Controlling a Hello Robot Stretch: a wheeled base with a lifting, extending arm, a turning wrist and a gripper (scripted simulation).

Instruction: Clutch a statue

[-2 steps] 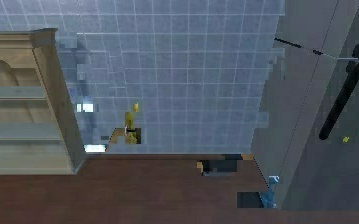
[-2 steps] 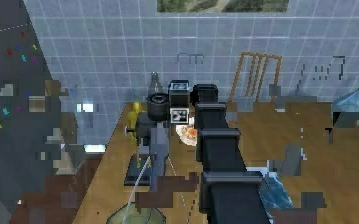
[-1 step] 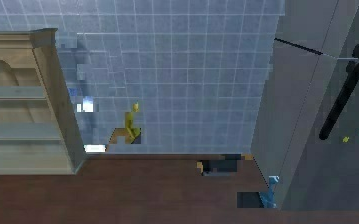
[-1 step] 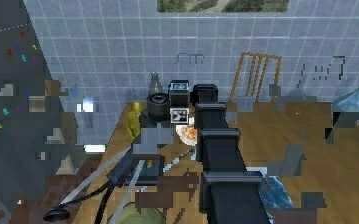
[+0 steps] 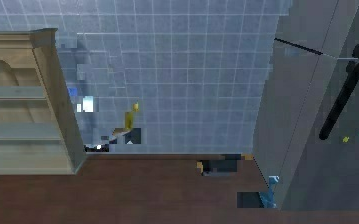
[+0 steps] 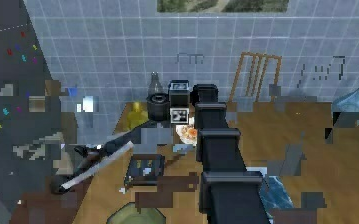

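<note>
The arm (image 6: 225, 160) rises as a dark bar from the arm side view's bottom edge over a wooden tabletop (image 6: 297, 130). At its far end are two white marked squares (image 6: 180, 103), and left of them the gripper (image 6: 149, 105) with its dark body. Small things lie on the table at and behind the gripper, so I cannot tell whether it holds anything. A small orange and white blob (image 6: 189, 133) sits just below the squares. In the forward view a small yellow upright figure (image 5: 132, 118) stands in front of the tiled wall; I cannot tell whether it is a statue.
A dark flat square thing (image 6: 145, 168) lies on the table left of the arm. Chair backs (image 6: 257, 70) stand at the tiled wall beyond. A wooden shelf unit (image 5: 22, 100) stands at the forward view's left and a tall dark cabinet (image 5: 322, 90) at its right.
</note>
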